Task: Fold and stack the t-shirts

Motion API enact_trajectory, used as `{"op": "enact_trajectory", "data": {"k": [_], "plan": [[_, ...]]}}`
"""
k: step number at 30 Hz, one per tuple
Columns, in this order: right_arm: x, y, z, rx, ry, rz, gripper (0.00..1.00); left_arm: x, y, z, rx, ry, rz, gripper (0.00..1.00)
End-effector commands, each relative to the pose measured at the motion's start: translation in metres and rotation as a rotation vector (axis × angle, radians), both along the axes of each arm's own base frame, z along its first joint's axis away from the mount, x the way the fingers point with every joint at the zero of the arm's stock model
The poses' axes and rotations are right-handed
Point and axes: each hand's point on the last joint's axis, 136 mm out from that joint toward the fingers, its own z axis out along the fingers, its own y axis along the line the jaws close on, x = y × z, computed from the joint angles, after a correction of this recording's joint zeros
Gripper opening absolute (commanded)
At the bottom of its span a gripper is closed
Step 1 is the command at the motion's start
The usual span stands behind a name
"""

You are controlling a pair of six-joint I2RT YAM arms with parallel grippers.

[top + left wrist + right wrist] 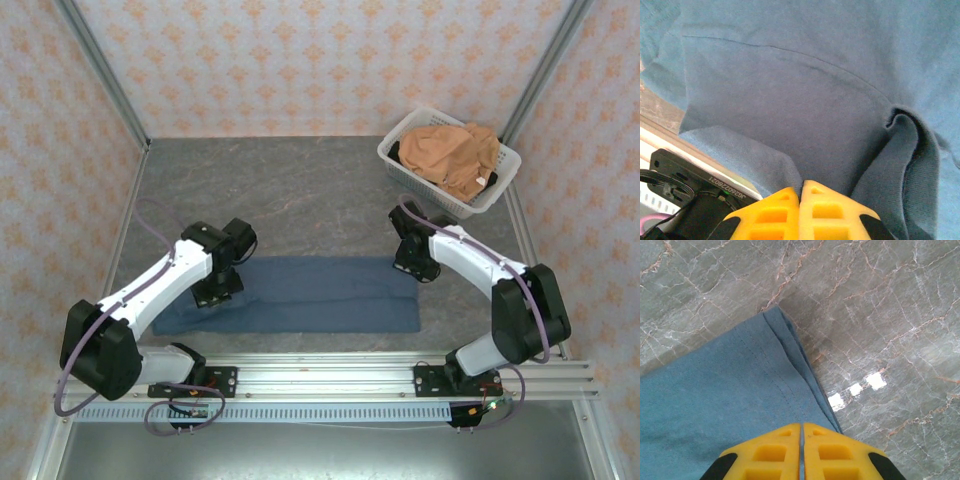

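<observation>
The slate-blue t-shirt (320, 295) lies folded into a long band on the grey marble table (300, 190), close to the near edge. My left gripper (215, 292) is raised over the band's left part. Its yellow fingertips (801, 184) are pressed together, and blue cloth (790, 90) puckers up to them. My right gripper (413, 268) is at the band's far right corner, shut (802, 426) with a thin line of blue cloth (715, 405) between its fingers. The orange-tan t-shirt (450, 155) sits crumpled in the basket.
The white lattice basket (420, 185) stands at the back right, against the wall post. An aluminium rail (330, 375) with both arm bases runs along the near edge. Patterned walls enclose the table on three sides.
</observation>
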Motion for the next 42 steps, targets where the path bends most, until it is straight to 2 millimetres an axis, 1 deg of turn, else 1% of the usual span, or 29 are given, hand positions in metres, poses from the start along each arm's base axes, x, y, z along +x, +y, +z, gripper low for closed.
{"op": "enact_trajectory", "data": {"k": [1,6,14,16,19,21,26,32,34,35,36,37,38,40,42], "plan": [[0.001,-0.005,0.001,-0.028,0.008,0.004,0.09,0.002,-0.004,0.005,0.008,-0.017,0.032,0.00],[0.000,-0.003,0.000,-0.015,0.015,0.012,0.09,0.001,0.007,0.001,0.078,0.006,0.000,0.00],[-0.006,0.000,-0.004,0.009,0.034,0.023,0.09,0.005,0.026,0.000,0.203,0.029,-0.061,0.00],[-0.006,0.000,-0.004,0.010,0.030,0.023,0.09,0.006,0.026,-0.004,0.204,0.029,-0.065,0.00],[-0.007,0.000,-0.005,0.010,0.034,0.024,0.09,0.008,0.017,-0.013,0.155,0.016,-0.058,0.00],[-0.008,0.000,-0.006,0.011,0.034,0.024,0.09,0.009,0.016,-0.016,0.146,0.010,-0.055,0.00],[-0.008,0.000,-0.007,0.016,0.037,0.025,0.09,0.007,0.030,-0.014,0.215,0.042,-0.046,0.00],[-0.009,0.001,-0.009,0.018,0.041,0.032,0.09,0.016,0.040,-0.020,0.213,0.035,0.001,0.00],[-0.009,0.001,-0.009,0.019,0.042,0.035,0.09,0.020,0.048,-0.024,0.221,0.043,0.025,0.08],[-0.009,0.002,-0.010,0.020,0.042,0.036,0.09,0.025,0.052,-0.025,0.215,0.035,0.038,0.15],[-0.009,0.002,-0.010,0.021,0.043,0.037,0.09,0.030,0.054,-0.025,0.207,0.016,0.045,0.37],[-0.009,0.002,-0.010,0.021,0.044,0.039,0.09,0.035,0.056,-0.023,0.205,-0.005,0.047,0.57],[-0.010,0.002,-0.010,0.022,0.045,0.041,0.09,0.040,0.058,-0.019,0.211,-0.037,0.050,0.67],[-0.010,0.002,-0.011,0.021,0.046,0.043,0.09,0.041,0.068,-0.010,0.232,-0.077,0.074,0.77],[-0.011,0.002,-0.012,0.023,0.045,0.043,0.09,0.034,0.076,-0.013,0.195,-0.083,0.137,0.78]]}}
